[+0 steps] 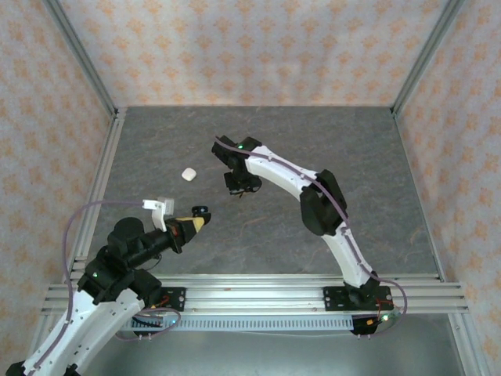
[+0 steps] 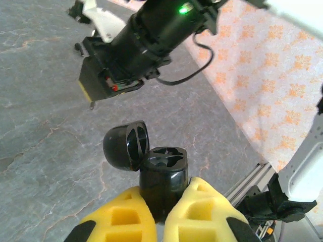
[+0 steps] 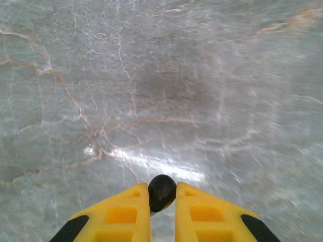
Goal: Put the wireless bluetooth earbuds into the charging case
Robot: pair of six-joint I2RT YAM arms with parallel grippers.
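Observation:
My left gripper (image 2: 161, 204) is shut on the body of a black charging case (image 2: 162, 174), held upright well above the table. Its lid (image 2: 126, 146) is flipped open to the left and both sockets look empty. From above, the case (image 1: 201, 212) sits at the tip of the left gripper (image 1: 193, 222). My right gripper (image 3: 162, 197) is shut on a tiny black earbud (image 3: 161, 191) above bare table. It hangs pointing down at mid-table (image 1: 239, 186), beyond and to the right of the case. The white earbuds are out of view.
A small white rounded object (image 1: 189, 174) lies on the grey marble-patterned table (image 1: 344, 149), left of the right gripper. A tiny dark item (image 2: 77, 48) lies on the table beyond that gripper. Patterned walls and metal rails enclose the table.

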